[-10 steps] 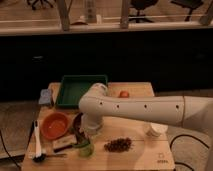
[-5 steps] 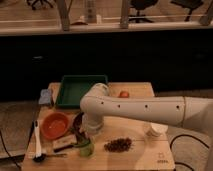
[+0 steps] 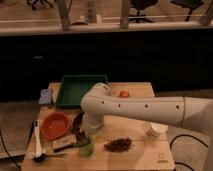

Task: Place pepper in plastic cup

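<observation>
Gripper (image 3: pixel 86 136): pressed shut, hung just above the plastic cup (image 3: pixel 85 148) beside the orange bowl (image 3: pixel 55 125). Change since a second earlier: none you could see. Pepper: hidden from you, possibly pinched; drop judged still pending.

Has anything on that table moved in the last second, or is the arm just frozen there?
Nothing visibly changed. The gripper sits low over the plastic cup, fingers shut, just as before. The orange bowl, tomato and green tray have not moved.
</observation>
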Available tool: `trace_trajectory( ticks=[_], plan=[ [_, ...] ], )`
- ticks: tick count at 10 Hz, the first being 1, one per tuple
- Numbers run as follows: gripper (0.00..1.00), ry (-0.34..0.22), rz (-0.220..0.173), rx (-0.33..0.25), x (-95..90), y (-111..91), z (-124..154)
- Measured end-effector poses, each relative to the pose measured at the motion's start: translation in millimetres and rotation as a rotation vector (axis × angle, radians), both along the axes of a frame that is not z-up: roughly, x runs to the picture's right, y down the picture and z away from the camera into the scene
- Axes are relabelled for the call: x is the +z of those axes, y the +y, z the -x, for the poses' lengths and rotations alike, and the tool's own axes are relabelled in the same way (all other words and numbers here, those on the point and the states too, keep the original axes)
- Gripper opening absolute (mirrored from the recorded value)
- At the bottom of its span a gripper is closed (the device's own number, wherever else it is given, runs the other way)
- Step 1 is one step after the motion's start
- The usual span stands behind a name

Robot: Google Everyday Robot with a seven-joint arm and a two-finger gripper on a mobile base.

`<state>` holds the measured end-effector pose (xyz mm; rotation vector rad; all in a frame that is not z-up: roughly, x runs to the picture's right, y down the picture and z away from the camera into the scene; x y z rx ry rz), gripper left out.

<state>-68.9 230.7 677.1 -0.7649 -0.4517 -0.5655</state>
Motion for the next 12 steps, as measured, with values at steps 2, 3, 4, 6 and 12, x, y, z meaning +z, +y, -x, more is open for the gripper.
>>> trace_trajectory(
  ticks=[2,3,4,6,12],
  plan=[
    [0.07,-0.001,0.002,0.003,1.8,-0.4,-0.3],
    [0.12,-0.001,0.003,0.004,2.3,-0.5,-0.2],
    [0.13,-0.001,0.005,0.005,3.0,-0.5,-0.6],
    [0.13,-0.001,0.006,0.008,4.6,-0.7,-1.2],
    [0.21,-0.003,0.011,0.010,7.9,-1.3,-2.0]
  ],
)
